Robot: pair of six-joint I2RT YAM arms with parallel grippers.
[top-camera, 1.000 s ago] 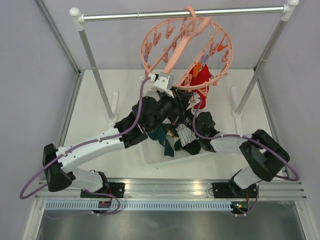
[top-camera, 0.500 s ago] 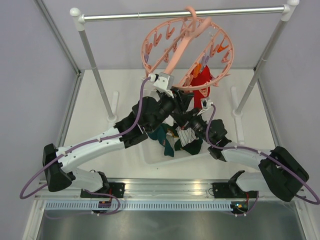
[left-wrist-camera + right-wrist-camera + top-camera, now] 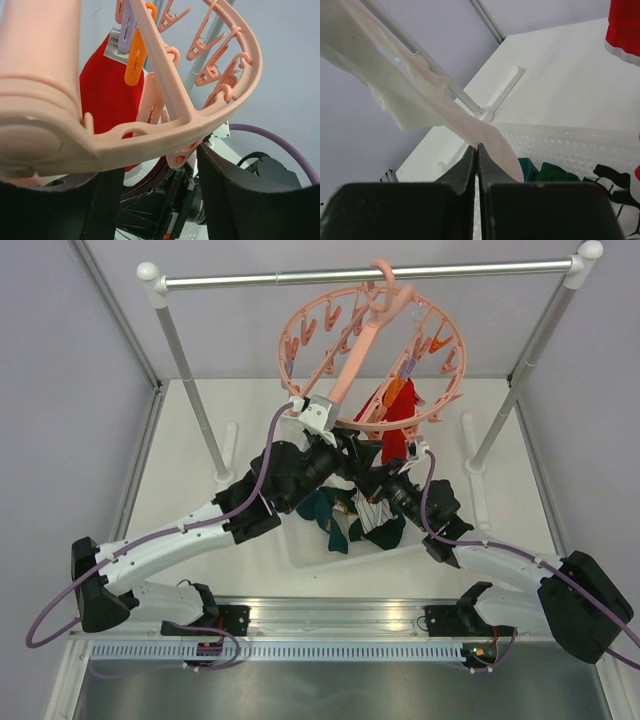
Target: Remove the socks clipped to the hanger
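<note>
The salmon-pink hanger point(image 3: 370, 345) hangs tilted from the rail, and its ring point(image 3: 165, 125) fills the left wrist view. A red sock point(image 3: 398, 425) point(image 3: 107, 92) stays clipped under it, below an orange clip point(image 3: 135, 55). My left gripper point(image 3: 348, 443) point(image 3: 160, 172) is open, its fingers on either side of a pink clip point(image 3: 180, 157) on the ring's lower rim. My right gripper point(image 3: 372, 475) point(image 3: 478, 150) is shut on a pale, thin sock point(image 3: 420, 97) that stretches up to the left, out of view. Teal and striped socks point(image 3: 355, 515) lie in the tray.
The white perforated tray point(image 3: 300, 548) point(image 3: 560, 137) sits on the table under both grippers. The silver rail point(image 3: 300, 278) stands on two sloping posts point(image 3: 195, 390). Purple cables loop beside both arms.
My left gripper's jaws have spread apart around the clip. The right arm has stretched out, its elbow moving right and down. The hanger has swung slightly left.
</note>
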